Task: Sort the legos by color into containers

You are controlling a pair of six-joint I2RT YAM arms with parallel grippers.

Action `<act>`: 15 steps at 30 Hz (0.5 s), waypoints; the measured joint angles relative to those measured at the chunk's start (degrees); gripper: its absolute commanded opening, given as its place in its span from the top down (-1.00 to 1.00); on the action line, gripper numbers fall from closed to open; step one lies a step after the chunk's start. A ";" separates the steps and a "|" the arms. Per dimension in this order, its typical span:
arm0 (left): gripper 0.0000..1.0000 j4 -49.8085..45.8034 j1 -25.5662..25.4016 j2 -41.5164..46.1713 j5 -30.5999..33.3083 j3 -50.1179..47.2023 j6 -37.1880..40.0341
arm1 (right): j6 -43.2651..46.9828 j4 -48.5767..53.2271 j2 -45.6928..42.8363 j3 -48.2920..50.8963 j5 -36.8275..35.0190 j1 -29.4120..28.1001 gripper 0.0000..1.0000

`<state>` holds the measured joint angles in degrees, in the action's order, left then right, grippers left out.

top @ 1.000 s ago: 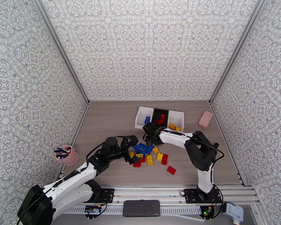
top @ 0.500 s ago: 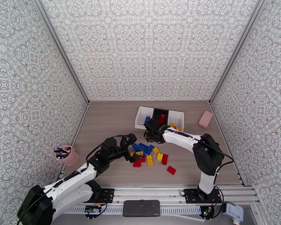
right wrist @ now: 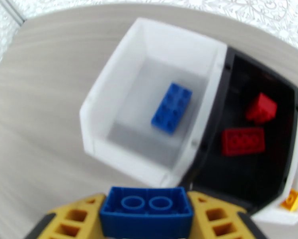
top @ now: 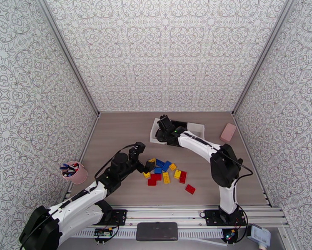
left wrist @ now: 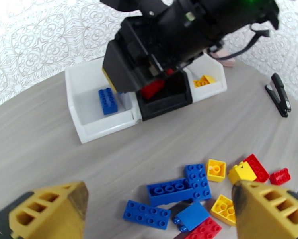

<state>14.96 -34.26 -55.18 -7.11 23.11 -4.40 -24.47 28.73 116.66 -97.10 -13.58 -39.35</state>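
**Sorting job, early-to-middle stage.**

**Right tool**: pinching a blue brick between narrowed jaws and hanging over the near rim of the left white bin. The release is not yet happening.

**Left tool**: standing wide, carrying nothing, hovering low above the pile on the desk.

**Bins, as they are filling:**
- The left white bin is holding one sorted blue.
- The black bin is holding two reds.
- The right white bin is showing yellow, probably two pieces, though the view there is too partial to be sure.

**Outstanding:** the pile is lying loose in mid-desk, well apart from the bins, mixing blue, yellow and red. A stray red is sitting a little off to its right. By my reckoning, roughly a dozen bricks are awaiting transfer, so the greater share of the work is lying ahead. The carried blue is looking like the next entry.
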 measured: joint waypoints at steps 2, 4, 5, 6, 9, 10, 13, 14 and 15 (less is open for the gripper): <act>-0.99 0.20 0.09 0.00 0.76 0.00 -0.50 | 1.14 0.04 3.89 -4.42 0.28 1.01 0.06; -0.99 0.33 0.37 0.00 1.27 -0.02 -1.03 | 2.08 0.24 6.93 -7.98 0.35 1.79 0.06; -0.99 0.31 0.57 0.00 1.42 0.00 -1.22 | 2.49 0.46 8.46 -9.84 0.48 2.19 0.05; -0.99 0.33 0.76 -0.02 1.44 0.00 -1.42 | 2.64 0.48 9.60 -11.17 0.74 2.47 0.03; -0.99 0.31 1.44 -0.02 1.42 0.00 -1.66 | 2.84 0.81 12.76 -14.86 2.10 3.45 -0.04; -0.99 0.31 1.64 -0.02 1.44 0.00 -1.68 | 2.89 1.05 13.60 -15.82 2.45 3.76 -0.07; -0.99 0.31 2.08 -0.09 1.38 0.00 -1.68 | 2.80 2.03 14.45 -17.09 3.13 4.28 -0.27; -0.99 0.35 2.23 -0.11 1.18 0.00 -1.66 | 2.91 2.21 14.38 -17.14 3.30 4.44 -0.33; -0.99 0.37 2.36 -0.15 0.92 0.00 -1.64 | 3.19 2.19 14.25 -17.14 3.52 4.48 -0.37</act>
<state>15.33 -31.90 -55.33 -6.20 23.11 -6.04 -21.28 30.92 130.91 -114.24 -10.07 -34.87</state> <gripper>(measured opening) 0.996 0.649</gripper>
